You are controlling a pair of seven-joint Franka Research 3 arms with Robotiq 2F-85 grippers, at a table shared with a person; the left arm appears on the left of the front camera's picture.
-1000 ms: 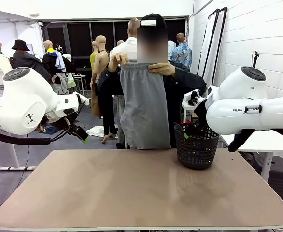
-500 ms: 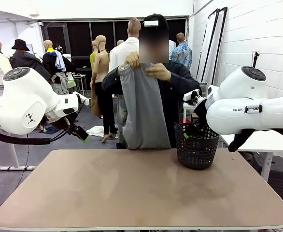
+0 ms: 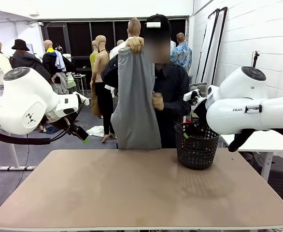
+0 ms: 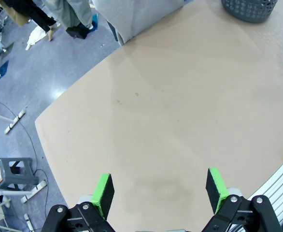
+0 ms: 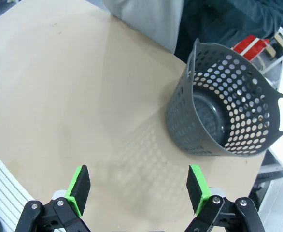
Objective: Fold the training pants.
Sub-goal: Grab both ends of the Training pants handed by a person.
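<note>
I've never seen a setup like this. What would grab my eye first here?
A person at the table's far side holds the light grey training pants up by the waistband in one raised hand, so they hang to about the table edge. The big white left arm and right arm flank the scene, jaws open above the table, and a black mesh basket stands on its right part.

Basket (image 3: 196, 147) on counter (image 3: 132, 193), far right. Person (image 3: 173, 92) stands behind far edge, approx. ctr. Training pants (image 3: 136, 101) hang from person's raised hand (image 3: 134, 44), in front of person, left of basket; hem near counter's far edge.
</note>
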